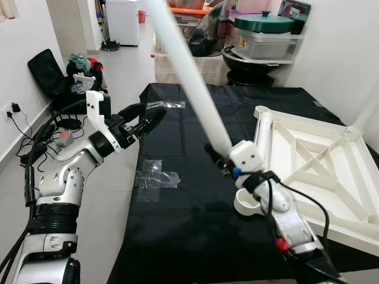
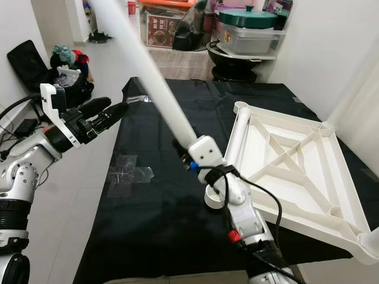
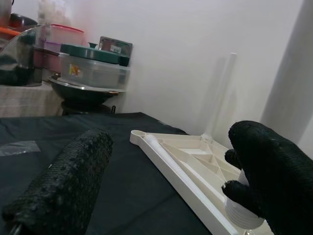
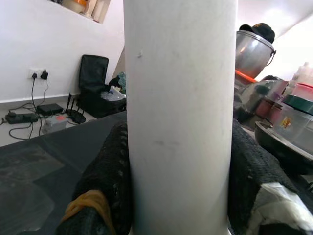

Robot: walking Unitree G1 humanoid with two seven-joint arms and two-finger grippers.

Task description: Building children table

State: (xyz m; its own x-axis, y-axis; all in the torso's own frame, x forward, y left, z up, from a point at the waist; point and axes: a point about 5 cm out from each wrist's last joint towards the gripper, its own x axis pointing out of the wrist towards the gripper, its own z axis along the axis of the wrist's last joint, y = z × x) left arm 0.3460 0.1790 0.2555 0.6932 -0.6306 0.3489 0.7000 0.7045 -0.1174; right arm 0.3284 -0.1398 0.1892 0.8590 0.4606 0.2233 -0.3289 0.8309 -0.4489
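A white child's tabletop lies upside down on the black cloth, its ribs and round corner sockets facing up. One white leg lies along its left edge. My right gripper is shut on a long white table leg, holding it slanted up and to the left above the near-left socket. In the right wrist view the leg sits between both fingers. My left gripper hovers open over the cloth's left edge, pointing right toward the held leg.
Strips of clear tape are stuck on the cloth's left part. Behind the table stand pots, a green-lidded tub and boxes. A black bag, clothes and cables lie on the floor at left. A white wall runs along the right.
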